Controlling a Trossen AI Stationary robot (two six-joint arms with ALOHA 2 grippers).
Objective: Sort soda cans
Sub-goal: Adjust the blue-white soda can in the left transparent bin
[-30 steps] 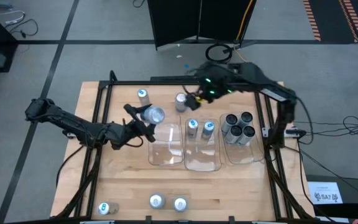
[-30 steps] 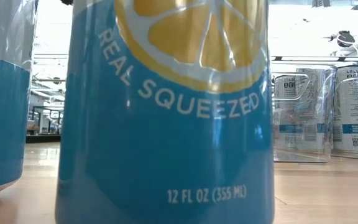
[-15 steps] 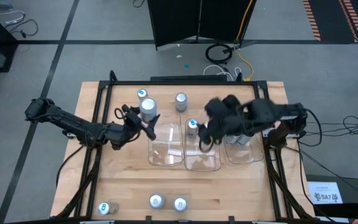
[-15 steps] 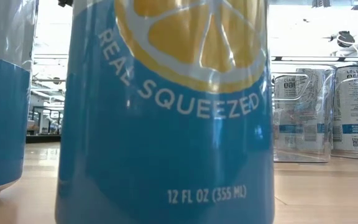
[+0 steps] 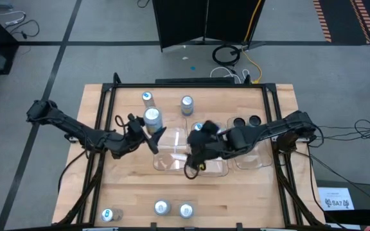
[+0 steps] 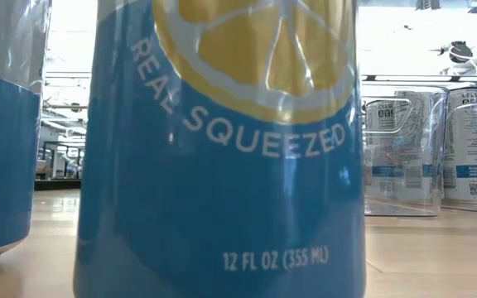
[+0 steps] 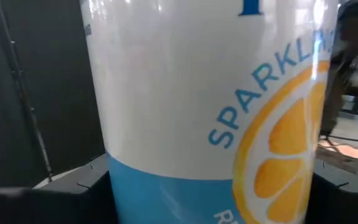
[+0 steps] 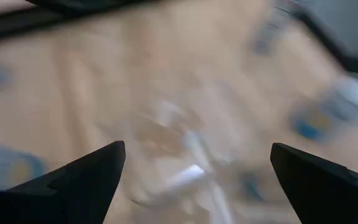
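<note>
A white-and-blue soda can (image 5: 151, 117) with a lemon print fills the left wrist view (image 7: 210, 106); my left gripper (image 5: 148, 125) is shut on it, just left of the left clear tray (image 5: 171, 154). My right gripper (image 5: 194, 157) hangs open (image 8: 197, 180) over the near-left part of the middle tray (image 5: 214, 168), holding nothing. A blue-marked can (image 5: 198, 127) stands in that tray. Dark cans (image 5: 246, 120) stand in the right tray. Loose cans stand near the far edge (image 5: 146, 97), (image 5: 186, 102). My left gripper holds the can by its side wall (image 7: 123, 186), pinched between the two fingers (image 7: 42, 202), which come level from the table's left. The can stands upright in the hold. Whether its base rests on the table cannot be seen.
Three more cans stand along the near edge (image 5: 108, 213), (image 5: 161, 207), (image 5: 185, 210); two of them (image 6: 222, 149), (image 6: 2, 124) block most of the low view. Trays with cans (image 6: 404, 149) show behind them. The right arm lies across the right and middle trays.
My left gripper has turned the can from tilted on its side to upright, staying beside the left tray. My right gripper has swept from the far edge, near the loose silver can, toward the near side and left, ending over the middle tray.
</note>
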